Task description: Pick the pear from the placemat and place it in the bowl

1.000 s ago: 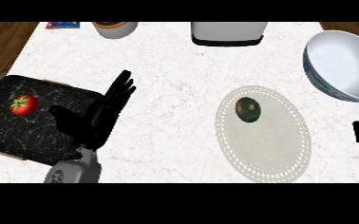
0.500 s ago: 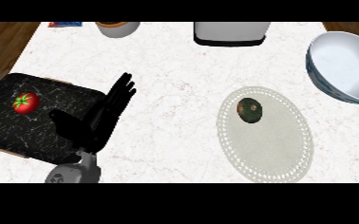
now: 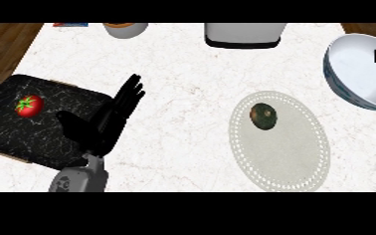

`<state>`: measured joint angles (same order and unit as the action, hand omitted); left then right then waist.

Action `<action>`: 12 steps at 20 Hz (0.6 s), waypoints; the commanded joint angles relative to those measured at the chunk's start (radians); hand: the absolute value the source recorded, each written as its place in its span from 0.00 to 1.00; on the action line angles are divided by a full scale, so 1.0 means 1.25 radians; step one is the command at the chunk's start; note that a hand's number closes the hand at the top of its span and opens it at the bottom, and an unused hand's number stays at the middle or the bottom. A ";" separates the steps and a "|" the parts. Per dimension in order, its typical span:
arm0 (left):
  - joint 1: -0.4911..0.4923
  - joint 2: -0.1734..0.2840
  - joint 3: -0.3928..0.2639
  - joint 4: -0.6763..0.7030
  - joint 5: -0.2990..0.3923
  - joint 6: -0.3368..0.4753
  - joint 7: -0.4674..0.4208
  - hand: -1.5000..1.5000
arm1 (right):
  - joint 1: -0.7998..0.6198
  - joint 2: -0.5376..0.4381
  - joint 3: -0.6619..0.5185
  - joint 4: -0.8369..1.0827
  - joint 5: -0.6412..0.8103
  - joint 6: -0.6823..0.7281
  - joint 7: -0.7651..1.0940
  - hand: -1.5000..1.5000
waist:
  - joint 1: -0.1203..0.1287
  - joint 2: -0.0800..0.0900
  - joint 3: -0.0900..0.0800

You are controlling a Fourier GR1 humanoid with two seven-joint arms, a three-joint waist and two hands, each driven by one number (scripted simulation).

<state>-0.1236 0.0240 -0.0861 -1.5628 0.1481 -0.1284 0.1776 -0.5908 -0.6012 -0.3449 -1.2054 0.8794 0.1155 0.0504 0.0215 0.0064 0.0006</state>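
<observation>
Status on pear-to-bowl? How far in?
Nothing done: the pear lies on the placemat, untouched. Nothing in hand: the left hand is open over the counter's left side, beside the black board; the right hand is barely in view at the right edge. Left: grasp, carry, place in the bowl.

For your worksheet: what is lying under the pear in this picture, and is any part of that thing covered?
The pear lies on the pale oval placemat, near its far end, on the marble counter. Only the patch of mat directly beneath the pear is hidden.
</observation>
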 commanded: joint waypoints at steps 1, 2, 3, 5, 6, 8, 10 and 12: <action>-0.034 0.013 0.021 -0.003 0.013 -0.002 0.027 0.50 | -0.039 -0.028 0.011 0.200 0.070 -0.134 -0.098 1.00 | 0.006 0.003 0.001; -0.011 -0.018 -0.007 0.004 0.008 0.008 -0.002 0.50 | -0.077 -0.048 0.015 0.251 0.085 -0.136 -0.098 1.00 | 0.008 0.003 0.000; -0.018 0.001 0.001 0.014 0.001 -0.009 -0.006 0.50 | -0.128 -0.062 -0.006 0.336 0.063 -0.140 -0.130 1.00 | 0.012 0.005 0.001; -0.067 -0.014 0.010 0.056 -0.013 0.018 -0.006 0.50 | -0.139 -0.039 0.016 0.403 0.118 -0.219 -0.115 1.00 | 0.018 0.011 0.001; -0.004 -0.002 -0.006 -0.008 0.004 -0.014 -0.011 0.50 | -0.137 -0.065 0.019 0.444 0.130 -0.206 -0.129 1.00 | 0.026 0.009 0.001; -0.059 0.007 0.017 0.038 0.004 -0.010 -0.004 0.50 | -0.143 -0.050 0.043 0.497 0.161 -0.168 -0.072 1.00 | 0.030 0.016 0.001; -0.037 -0.005 -0.015 0.023 -0.010 -0.015 -0.009 0.50 | -0.192 -0.071 -0.006 0.577 0.133 -0.152 -0.038 1.00 | 0.039 0.018 0.002; -0.015 -0.019 -0.031 0.024 -0.014 -0.007 -0.034 0.50 | -0.219 -0.055 -0.023 0.633 0.125 -0.187 -0.039 0.00 | 0.040 0.017 0.002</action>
<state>-0.1484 0.0125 -0.1042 -1.5424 0.1412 -0.1407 0.1582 -0.7995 -0.6744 -0.3443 -0.5637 1.0340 -0.0905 -0.0239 0.0627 0.0238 0.0030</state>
